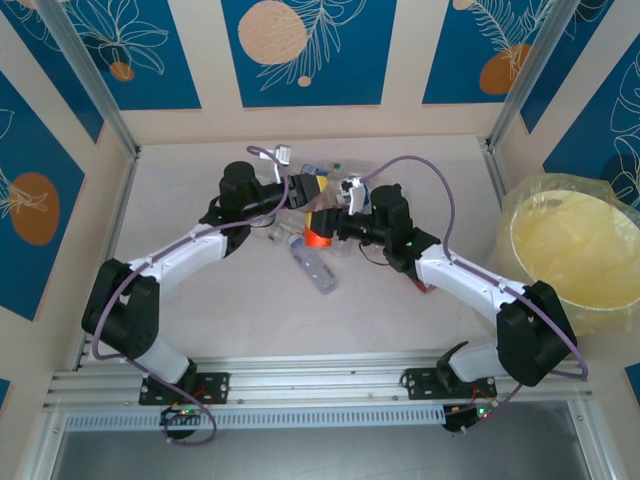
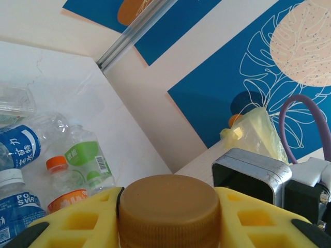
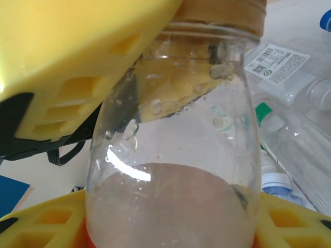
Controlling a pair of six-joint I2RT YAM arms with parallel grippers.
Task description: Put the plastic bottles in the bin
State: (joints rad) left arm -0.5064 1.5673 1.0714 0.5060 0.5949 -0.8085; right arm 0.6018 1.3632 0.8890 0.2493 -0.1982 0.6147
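Raised over the middle of the pale surface [image 1: 200, 330], between the two arms: one clear plastic bottle [image 1: 320, 225] with a round brown cap [image 2: 168, 201] and an orange-red label. Pinched at the cap by the yellow fingers of the left end effector [image 2: 168, 225], pressed together on it. Lower down, taken at the body by the right end effector [image 3: 170, 232], its yellow pads lying against both sides as far as visible; firmness of that hold impossible to tell.

Step in hand, by judgement: a handover from left to right. Reason: the large round pale-yellow bin [image 1: 600, 318] with its yellowish bag, well apart at the right edge, on the right arm's side. Next, probably: make the right hold sure, then spread the left fingers, then carry to the bin and release above its wide mouth. Care needed with the smooth round body, likely to slip.

Counted: one bottle in the air. Five loose bottles on the surface in the left wrist view:
- a crushed clear one [image 2: 13, 101]
- a blue-labelled one [image 2: 20, 144]
- a green-labelled one [image 2: 88, 157]
- a small orange-capped one [image 2: 58, 165]
- a white-capped one [image 2: 9, 206]

More near the arms in the top view, partly covered, so total uncertain. One bin, two arms, two end effectors.
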